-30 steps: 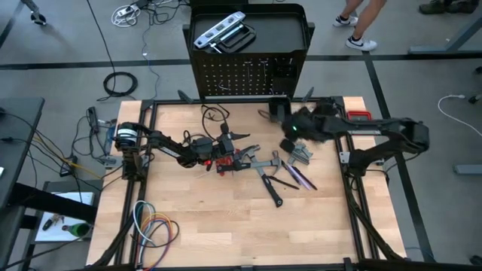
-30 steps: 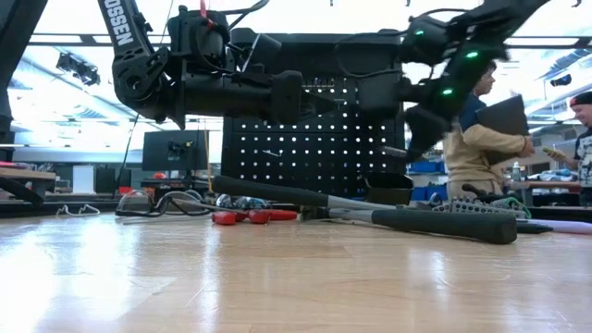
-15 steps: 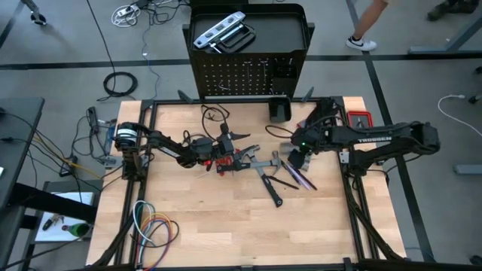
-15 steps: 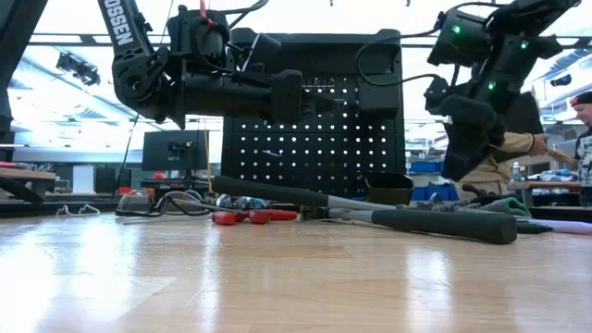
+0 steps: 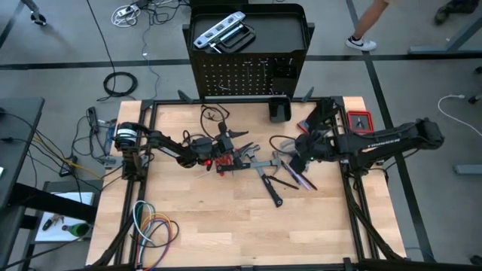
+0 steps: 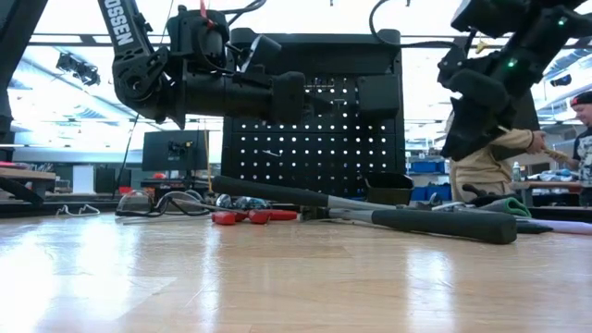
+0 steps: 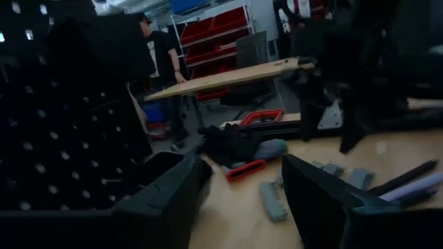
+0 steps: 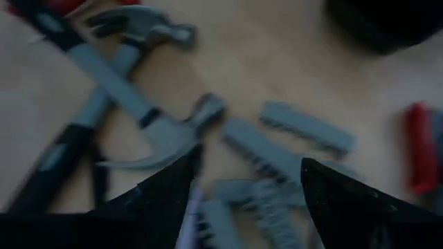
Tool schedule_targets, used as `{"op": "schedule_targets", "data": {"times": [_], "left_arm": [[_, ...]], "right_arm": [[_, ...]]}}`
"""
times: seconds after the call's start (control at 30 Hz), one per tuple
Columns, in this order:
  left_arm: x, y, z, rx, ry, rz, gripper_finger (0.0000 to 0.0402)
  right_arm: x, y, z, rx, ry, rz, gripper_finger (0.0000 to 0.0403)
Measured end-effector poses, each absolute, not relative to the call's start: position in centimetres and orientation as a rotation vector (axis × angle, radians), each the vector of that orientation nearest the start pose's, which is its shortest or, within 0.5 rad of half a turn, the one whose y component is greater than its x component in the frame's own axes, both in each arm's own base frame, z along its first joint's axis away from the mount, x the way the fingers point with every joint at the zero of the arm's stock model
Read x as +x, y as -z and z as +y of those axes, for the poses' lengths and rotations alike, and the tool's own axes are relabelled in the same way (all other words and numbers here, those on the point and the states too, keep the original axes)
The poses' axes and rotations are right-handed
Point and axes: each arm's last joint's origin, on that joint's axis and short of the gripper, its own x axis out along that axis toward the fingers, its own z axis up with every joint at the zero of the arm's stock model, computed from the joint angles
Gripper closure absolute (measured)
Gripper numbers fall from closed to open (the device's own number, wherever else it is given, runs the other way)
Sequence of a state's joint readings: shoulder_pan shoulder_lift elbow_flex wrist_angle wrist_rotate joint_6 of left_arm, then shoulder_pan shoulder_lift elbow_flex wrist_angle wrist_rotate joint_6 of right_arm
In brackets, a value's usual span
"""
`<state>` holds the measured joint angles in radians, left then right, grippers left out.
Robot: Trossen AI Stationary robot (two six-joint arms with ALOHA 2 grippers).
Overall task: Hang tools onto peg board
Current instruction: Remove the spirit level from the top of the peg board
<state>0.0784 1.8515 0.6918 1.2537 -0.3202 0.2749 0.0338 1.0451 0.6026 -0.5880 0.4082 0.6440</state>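
The tools (image 5: 275, 169) are lying in a loose heap mid-table toward its right edge: two grey-handled hammers (image 8: 118, 66) crossing, toothed grey wrenches (image 8: 277, 149) alongside. The right gripper (image 5: 296, 159) is hovering over them, fingers spread, holding nothing. The left gripper (image 5: 239, 143) is waiting open nearby. The black peg board (image 6: 314, 120) is standing at the light wooden table's (image 5: 226, 226) far edge.

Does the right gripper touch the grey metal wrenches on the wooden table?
Apart. The right wrist view shows the open right gripper above the grey metal wrenches, nothing between its fingers.
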Motion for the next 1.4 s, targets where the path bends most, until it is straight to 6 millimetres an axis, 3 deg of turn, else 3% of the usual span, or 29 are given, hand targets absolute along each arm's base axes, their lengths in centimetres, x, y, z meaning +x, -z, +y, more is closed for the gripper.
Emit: {"op": "schedule_targets", "data": {"times": [0.2, 0.3, 0.47, 0.6, 0.7, 0.8, 0.97, 1.23, 1.4], "left_arm": [[33.8, -17.6, 3.4, 0.139, -0.353, -0.08, 0.0195], [33.8, -21.1, 3.5, 0.144, -0.318, -0.05, 0.0196], [33.2, -27.7, 4.0, 0.161, -0.318, 0.221, 0.0199], [31.8, -34.0, 3.5, 0.185, -0.304, 0.197, 0.0199], [30.8, -36.4, 3.0, 0.228, -0.297, 0.121, 0.0199], [30.5, -36.4, 2.8, 0.26, -0.303, 0.024, 0.0199], [30.7, -33.7, 4.2, 0.312, -0.347, -0.004, 0.0199], [30.0, -34.0, 6.3, 0.251, -0.417, 0.031, 0.0199], [29.9, -32.5, 7.5, 0.254, -0.436, 0.175, 0.0199]], "right_arm": [[20.1, -19.8, 0.2, 0.44, 0.592, 0.735, 0.0135], [21.3, -19.7, 0.2, 0.464, 0.599, 0.643, 0.0138], [22.4, -18.5, 0.3, 0.408, 0.585, 0.669, 0.0145], [22.9, -17.3, 0.3, 0.391, 0.601, 0.72, 0.0151], [23.3, -16.7, 0.1, 0.357, 0.639, 0.718, 0.0157], [23.6, -16.5, -0.2, 0.293, 0.724, 0.675, 0.0162], [23.8, -15.9, -0.3, 0.184, 0.823, 0.649, 0.0172], [25.3, -17.0, -0.2, 0.024, 0.726, 0.561, 0.0189], [25.2, -16.8, -2.0, 0.07, 0.662, 0.626, 0.0206]]}}
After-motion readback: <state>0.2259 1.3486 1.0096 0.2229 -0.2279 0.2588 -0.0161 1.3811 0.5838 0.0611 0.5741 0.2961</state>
